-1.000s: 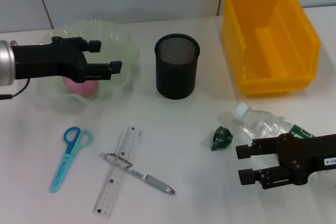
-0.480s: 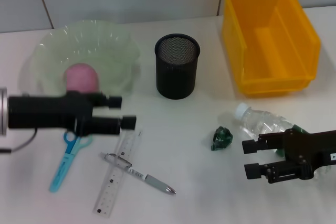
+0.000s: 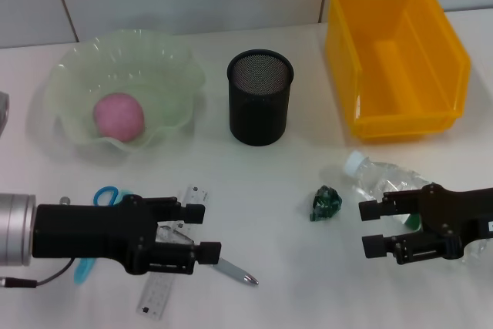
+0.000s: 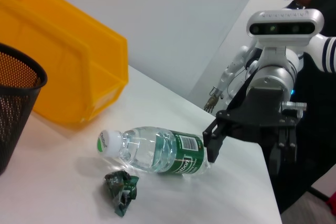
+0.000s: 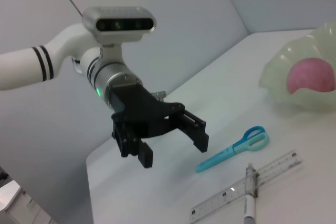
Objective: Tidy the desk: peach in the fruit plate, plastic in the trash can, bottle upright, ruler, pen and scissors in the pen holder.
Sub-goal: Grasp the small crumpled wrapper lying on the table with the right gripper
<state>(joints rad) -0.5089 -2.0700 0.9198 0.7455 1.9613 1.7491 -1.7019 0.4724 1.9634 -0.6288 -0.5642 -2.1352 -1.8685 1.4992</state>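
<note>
The pink peach [image 3: 119, 117] lies in the pale green fruit plate [image 3: 166, 67]. My left gripper [image 3: 208, 232] hangs open low over the crossed clear ruler [image 3: 193, 193] and pen [image 3: 236, 272], hiding their middle and most of the blue scissors [image 3: 104, 193]. In the right wrist view the left gripper [image 5: 174, 150] is beside the scissors [image 5: 233, 148] and ruler [image 5: 247, 186]. The bottle [image 3: 385, 180] lies on its side, cap toward the green plastic scrap [image 3: 326, 203]. My right gripper [image 3: 365, 228] is open just in front of the bottle [image 4: 157, 150] with nothing between its fingers.
A black mesh pen holder [image 3: 259, 98] stands at the centre back. The yellow bin [image 3: 397, 52] sits at the back right, behind the bottle. The front middle of the white table between the two grippers holds the green plastic scrap.
My left arm has left the fruit plate and come forward over the ruler and pen; the peach stays in the plate. The right gripper has shifted slightly right.
</note>
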